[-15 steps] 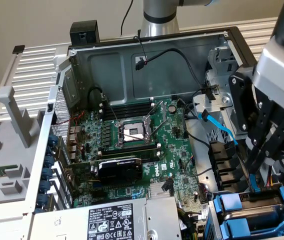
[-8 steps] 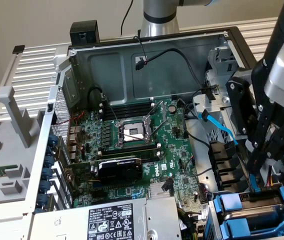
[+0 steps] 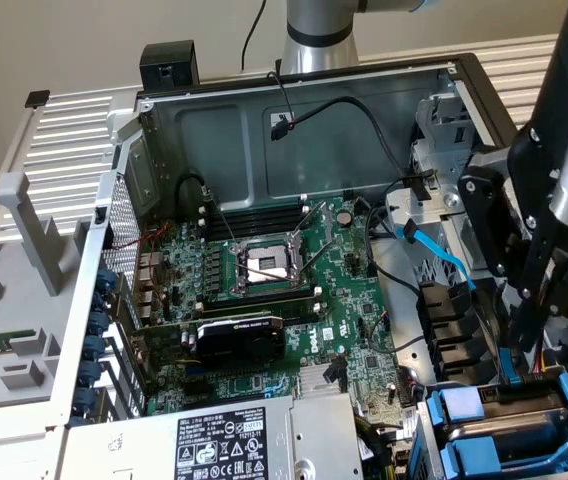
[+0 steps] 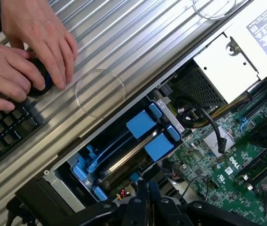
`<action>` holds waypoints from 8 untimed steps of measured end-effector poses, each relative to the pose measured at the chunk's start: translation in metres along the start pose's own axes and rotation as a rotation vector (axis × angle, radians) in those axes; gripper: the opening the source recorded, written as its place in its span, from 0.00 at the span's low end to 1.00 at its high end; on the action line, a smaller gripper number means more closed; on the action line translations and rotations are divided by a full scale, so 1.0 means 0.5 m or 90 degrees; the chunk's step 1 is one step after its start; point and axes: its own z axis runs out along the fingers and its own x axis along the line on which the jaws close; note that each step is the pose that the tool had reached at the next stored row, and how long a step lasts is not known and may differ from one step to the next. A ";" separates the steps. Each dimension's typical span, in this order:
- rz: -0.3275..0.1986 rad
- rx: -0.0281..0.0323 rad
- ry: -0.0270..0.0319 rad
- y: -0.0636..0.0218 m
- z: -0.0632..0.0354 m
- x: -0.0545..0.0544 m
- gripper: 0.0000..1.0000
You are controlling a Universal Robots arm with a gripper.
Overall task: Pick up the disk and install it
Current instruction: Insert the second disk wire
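One disk (image 3: 509, 425) in its blue carrier sits in the drive bay at the lower right of the exterior frame, just below the gripper (image 3: 524, 315), whose fingers are pressed together on nothing. Wrist view shows the disk (image 4: 129, 153) from above in the bay, plus a person's hands (image 4: 23, 52) on a small black object beside a keyboard (image 4: 2, 134) at upper left. Arm comes down from the upper right, gripper pointing downward.

A ribbed metal surface (image 4: 138, 37) runs across the upper part of the wrist view. On it, at upper left, lies a black keyboard (image 4: 2, 132). An open computer case (image 3: 294, 120) sits across the exterior view's centre.
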 end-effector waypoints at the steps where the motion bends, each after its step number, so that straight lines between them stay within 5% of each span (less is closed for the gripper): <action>1: -0.006 0.0032 0.0040 0.000 0.000 0.000 0.15; 3: -0.020 0.0057 0.0074 0.000 0.000 0.000 0.15; 8: -0.077 0.0052 0.0067 0.000 0.000 0.000 0.15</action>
